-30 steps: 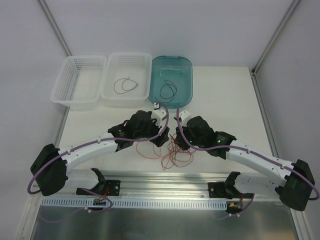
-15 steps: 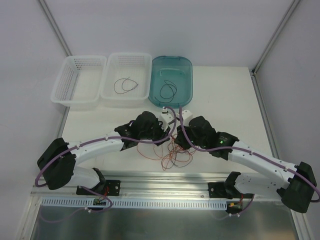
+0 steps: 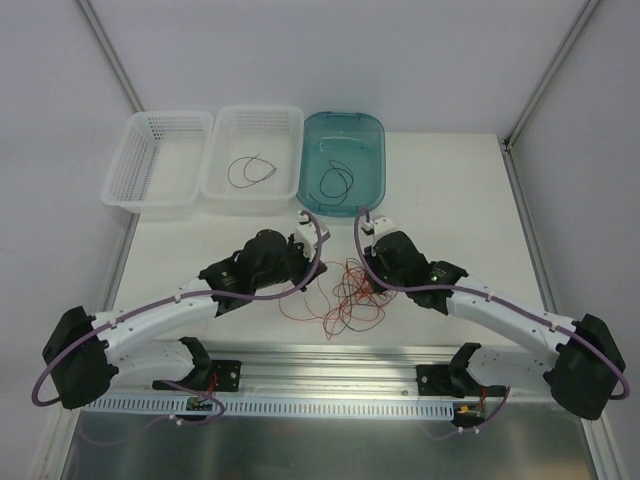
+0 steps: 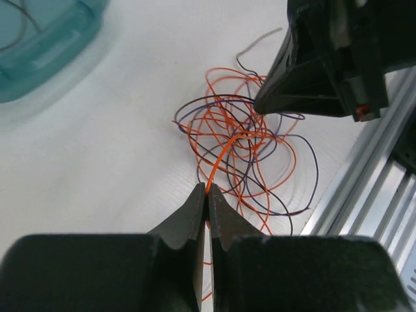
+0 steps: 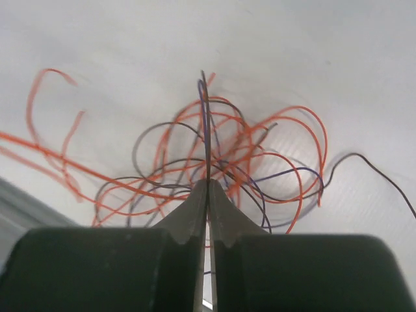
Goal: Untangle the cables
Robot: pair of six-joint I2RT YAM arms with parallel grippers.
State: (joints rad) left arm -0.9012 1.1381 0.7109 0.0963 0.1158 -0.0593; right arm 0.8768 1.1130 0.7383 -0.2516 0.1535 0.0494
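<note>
On the white desk, we see the cables heaped in one red-orange and black tangle between the two arms, near the front edge. The left claw is pressed together on an orange strand. The right claw pinches a dark strand from the same tangle.

The left pincer is now clamped on an orange cable and sits further left in the frame, uncovering more of the tangle.
</note>
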